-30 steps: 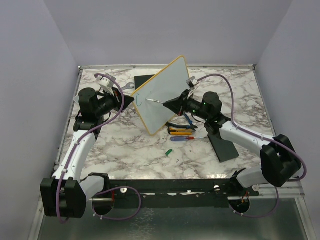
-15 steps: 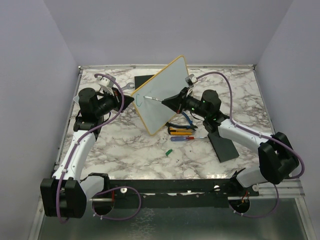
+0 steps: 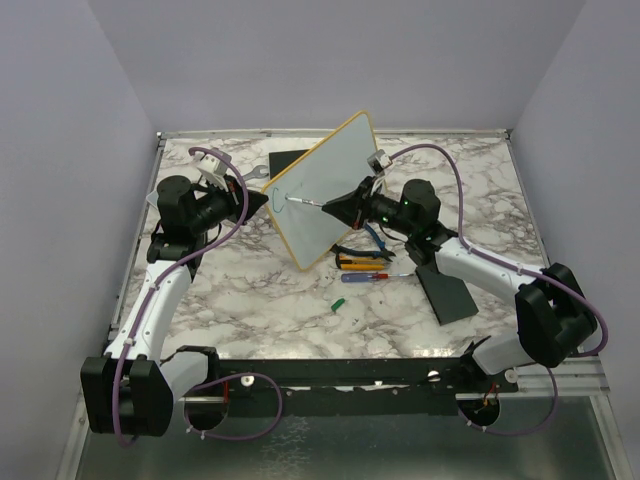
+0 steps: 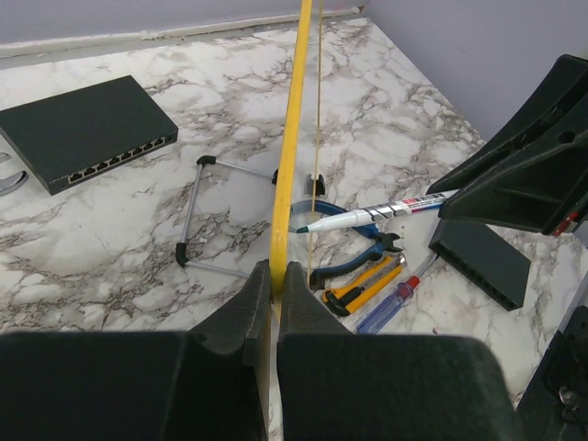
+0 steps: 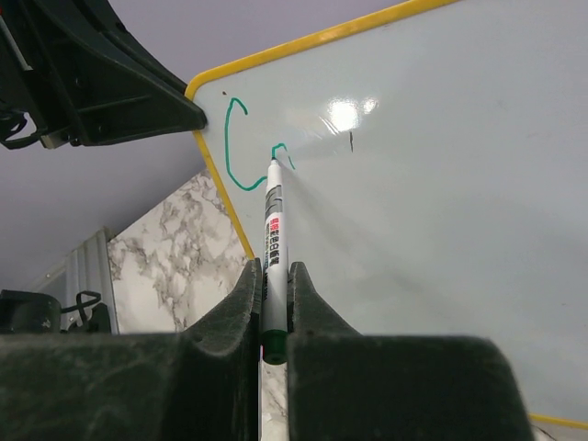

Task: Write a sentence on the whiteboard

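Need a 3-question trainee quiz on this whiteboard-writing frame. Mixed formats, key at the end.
1. Short answer: which arm's jaws clamp the whiteboard by its yellow rim?
2. True or false: the whiteboard lies flat on the table.
3. The right arm's jaws are shut on: A) the marker B) the screwdriver C) the pliers.
Key: 1 the left arm's jaws; 2 false, it is held up at a tilt; 3 A.
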### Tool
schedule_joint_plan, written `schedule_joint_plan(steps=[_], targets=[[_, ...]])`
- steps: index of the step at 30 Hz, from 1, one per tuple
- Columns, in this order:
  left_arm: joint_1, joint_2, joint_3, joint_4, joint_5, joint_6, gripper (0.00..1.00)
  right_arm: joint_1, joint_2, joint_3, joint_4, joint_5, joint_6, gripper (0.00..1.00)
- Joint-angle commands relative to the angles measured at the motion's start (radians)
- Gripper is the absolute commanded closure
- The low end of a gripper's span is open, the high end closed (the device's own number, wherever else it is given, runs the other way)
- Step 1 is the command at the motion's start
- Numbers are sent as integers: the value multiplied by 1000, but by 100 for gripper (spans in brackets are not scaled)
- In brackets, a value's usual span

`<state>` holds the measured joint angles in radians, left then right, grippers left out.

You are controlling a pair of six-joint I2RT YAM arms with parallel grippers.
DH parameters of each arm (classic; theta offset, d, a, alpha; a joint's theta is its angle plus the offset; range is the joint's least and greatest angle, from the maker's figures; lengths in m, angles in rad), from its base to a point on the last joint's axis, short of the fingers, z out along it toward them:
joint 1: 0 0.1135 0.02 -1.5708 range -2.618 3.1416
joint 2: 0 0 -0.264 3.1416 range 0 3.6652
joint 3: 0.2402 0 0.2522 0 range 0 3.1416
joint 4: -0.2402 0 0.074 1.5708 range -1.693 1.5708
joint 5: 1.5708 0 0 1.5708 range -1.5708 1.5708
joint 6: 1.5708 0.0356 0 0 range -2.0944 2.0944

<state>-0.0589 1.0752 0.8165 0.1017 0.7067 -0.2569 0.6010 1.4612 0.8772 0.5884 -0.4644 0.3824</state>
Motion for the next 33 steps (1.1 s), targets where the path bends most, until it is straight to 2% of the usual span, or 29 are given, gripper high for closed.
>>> schedule_joint_plan(steps=[1, 16, 33], targets=[[1, -23, -3, 21, 12, 23, 100, 0, -4, -27, -38, 2, -30, 99], [2, -26, -4, 20, 13, 23, 100, 0, -23, -16, -47, 102, -37, 100], [2, -28, -6, 21, 14, 25, 100, -1, -27, 13, -42, 121, -43, 99]])
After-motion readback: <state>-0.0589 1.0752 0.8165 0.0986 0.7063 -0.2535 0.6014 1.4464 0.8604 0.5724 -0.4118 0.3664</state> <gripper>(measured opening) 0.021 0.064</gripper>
